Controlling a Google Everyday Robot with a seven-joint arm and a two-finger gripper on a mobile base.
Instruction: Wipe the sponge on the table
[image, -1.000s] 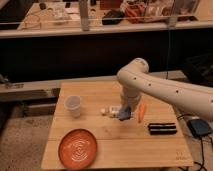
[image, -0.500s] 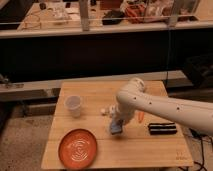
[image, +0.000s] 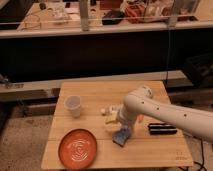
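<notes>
The blue sponge (image: 121, 136) sits slightly tilted on the light wooden table (image: 150, 156), in the front middle. My gripper (image: 120, 127) is right over the sponge's upper edge, at the end of the white arm (image: 165, 115) that reaches in from the right. The arm's wrist hides where gripper and sponge meet, so I cannot tell whether they touch.
An orange plate (image: 78, 148) lies at the front left and a white cup (image: 73, 105) at the back left. A white packet (image: 112, 118) lies just behind the sponge. A black oblong bar (image: 162, 129) lies to the right. A cluttered workbench (image: 115, 20) runs behind.
The arm has swept the sponge from the middle of the table toward the front edge, and the wrist has lowered with it.
</notes>
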